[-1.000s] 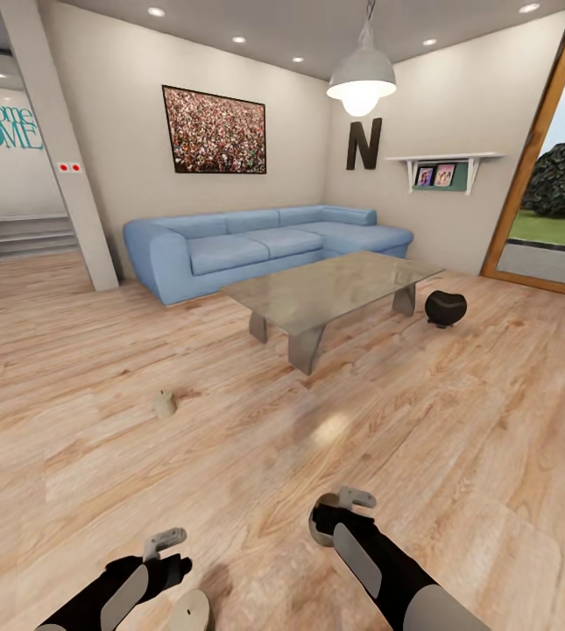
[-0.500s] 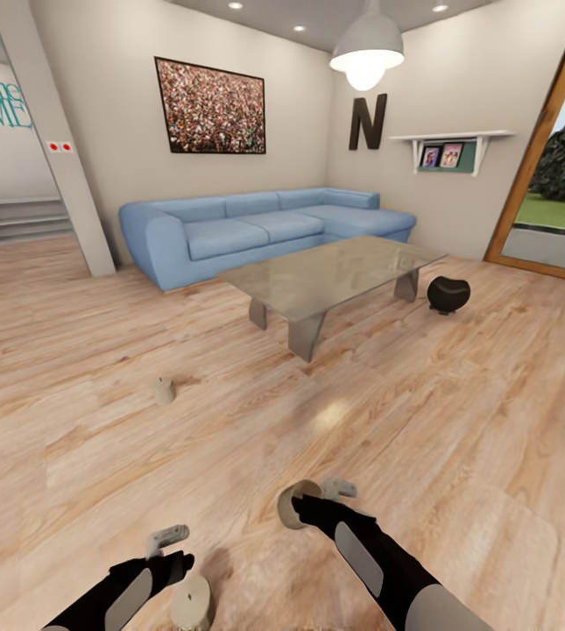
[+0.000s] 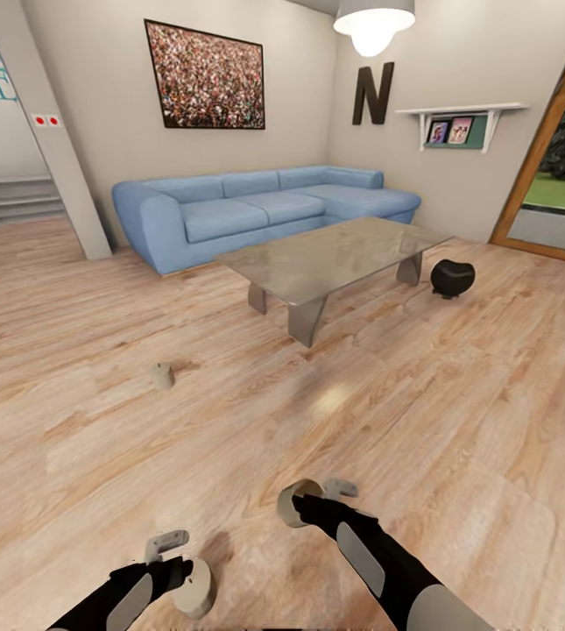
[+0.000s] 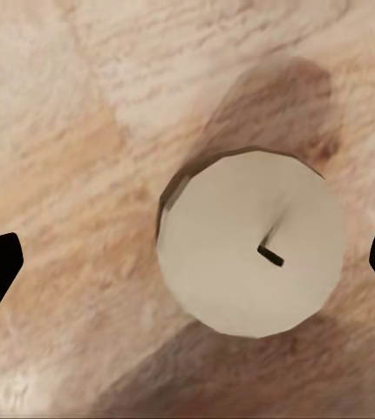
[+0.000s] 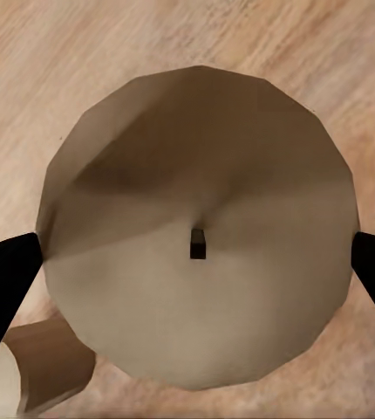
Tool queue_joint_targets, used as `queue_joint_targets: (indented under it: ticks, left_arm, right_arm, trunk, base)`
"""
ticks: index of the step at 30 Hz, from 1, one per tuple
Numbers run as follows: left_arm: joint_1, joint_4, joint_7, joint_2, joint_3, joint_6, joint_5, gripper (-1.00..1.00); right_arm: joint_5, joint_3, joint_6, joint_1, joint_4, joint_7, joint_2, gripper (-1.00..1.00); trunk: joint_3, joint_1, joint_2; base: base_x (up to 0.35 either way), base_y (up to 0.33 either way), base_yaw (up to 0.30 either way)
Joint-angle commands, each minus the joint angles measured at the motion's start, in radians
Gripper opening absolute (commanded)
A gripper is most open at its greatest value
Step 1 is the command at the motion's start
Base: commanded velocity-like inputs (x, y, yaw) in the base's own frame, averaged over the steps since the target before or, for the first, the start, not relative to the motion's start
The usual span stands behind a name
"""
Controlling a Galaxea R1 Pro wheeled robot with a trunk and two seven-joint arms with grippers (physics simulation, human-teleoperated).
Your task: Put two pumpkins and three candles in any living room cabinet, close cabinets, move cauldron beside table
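View has tipped down & closer vs 1 s ago (camera move, room things didn't shift): sofa (image 3: 256,210), table (image 3: 335,263), black cauldron (image 3: 451,278) just beside the table's far end. R gripper (image 3: 317,498) has swung inward, its fingers closed on a brown candle (image 5: 196,231); L gripper (image 3: 180,570) now over a pale candle (image 4: 253,240), fingers wide apart, not touching. 3rd candle (image 3: 162,377) sits on the floor (image 3: 457,421) well apart, so L grab likely next, cabinet trip pending.

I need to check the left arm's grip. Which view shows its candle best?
The left wrist view: the pale candle shows top and wick, between the fingertips but nearer the right one. The head view shows it small beside the left end effector.
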Motion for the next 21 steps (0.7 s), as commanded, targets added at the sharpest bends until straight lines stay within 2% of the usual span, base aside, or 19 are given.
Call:
queue_joint_targets:
  ticks: [1, 6, 12, 16, 18, 21]
  left_arm:
    - [0.0, -0.001, 0.009, 0.001, -0.008, 0.003, 0.01, 1.0]
    - [0.0, 0.002, 0.009, 0.002, -0.008, 0.003, 0.009, 1.0]
    - [0.0, 0.001, 0.009, 0.002, -0.008, 0.003, 0.008, 1.0]
    - [0.0, 0.001, 0.009, 0.001, -0.008, 0.003, 0.007, 1.0]
    - [0.0, 0.001, 0.009, 0.001, -0.008, 0.003, 0.006, 1.0]
    - [0.0, 0.001, 0.009, 0.001, -0.008, 0.003, 0.006, 1.0]
  right_arm:
    - [-0.009, 0.005, 0.002, -0.001, -0.003, -0.009, -0.001, -1.0]
    - [-0.009, 0.005, 0.002, -0.001, -0.016, -0.008, -0.002, -1.0]
    - [-0.01, 0.005, 0.04, -0.001, -0.108, -0.009, -0.002, -1.0]
    - [-0.011, 0.004, 0.122, -0.001, -0.244, -0.015, -0.002, -1.0]
    - [-0.013, 0.004, 0.185, -0.001, -0.342, -0.017, -0.003, -1.0]
    - [-0.021, 0.003, 0.225, -0.001, -0.444, -0.018, -0.002, -1.0]
  trunk:
    - [-0.005, 0.0, -0.001]
    - [-0.024, 0.002, -0.002]
    - [-0.047, 0.005, -0.003]
    - [-0.063, 0.007, -0.004]
    - [-0.071, 0.008, -0.005]
    - [-0.078, 0.009, -0.005]
  base:
    - [0.0, 0.0, 0.0]
    - [0.0, 0.0, 0.0]
    - [0.0, 0.0, 0.0]
    - [0.0, 0.0, 0.0]
    - [0.0, 0.0, 0.0]
    - [0.0, 0.0, 0.0]
